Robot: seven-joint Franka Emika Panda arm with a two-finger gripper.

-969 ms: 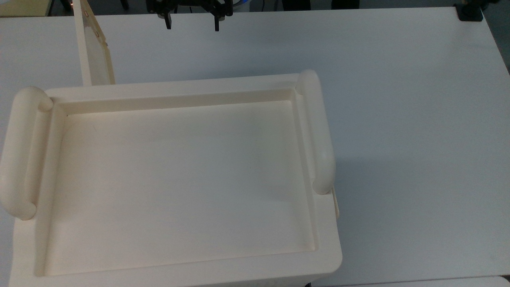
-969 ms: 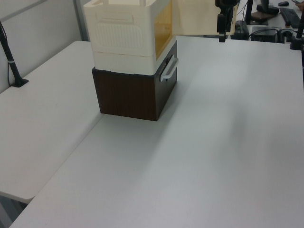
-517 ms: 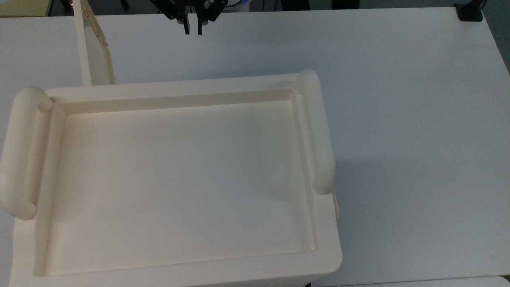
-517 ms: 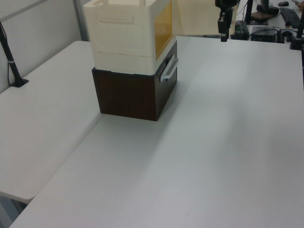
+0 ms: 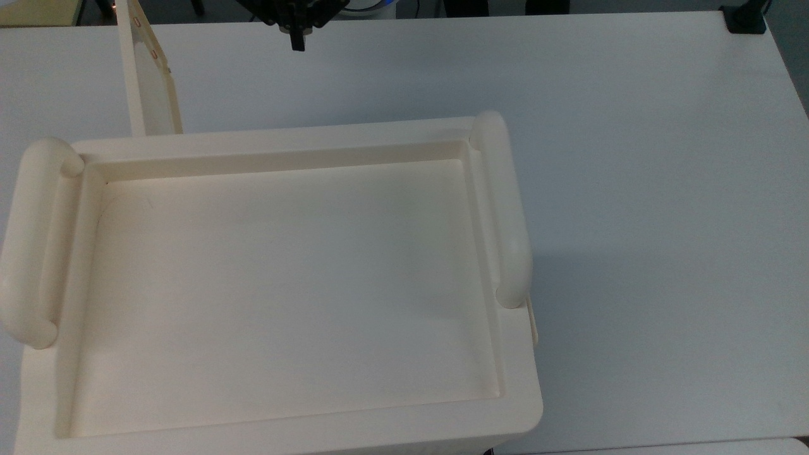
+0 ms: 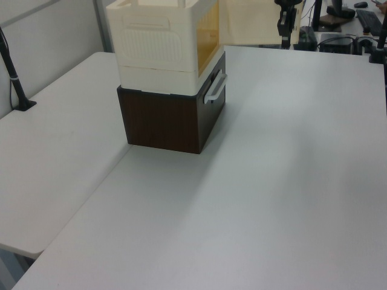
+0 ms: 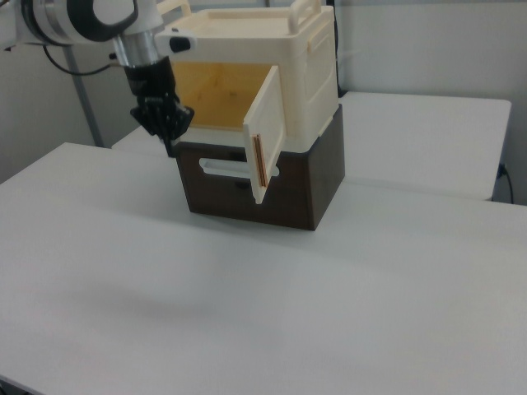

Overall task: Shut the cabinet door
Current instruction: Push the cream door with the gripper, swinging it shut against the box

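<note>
The thin cream plastic cabinet door (image 7: 266, 132), likely light and stiff, wants pushing near its free edge; the gripper (image 5: 296, 42) hovers nearby, fingers clenched.

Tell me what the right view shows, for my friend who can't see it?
A cream cabinet sits on a dark brown box with its cabinet door swung open. The robot's black gripper, fingers together, hangs in front of the opening, above the white table.
</note>
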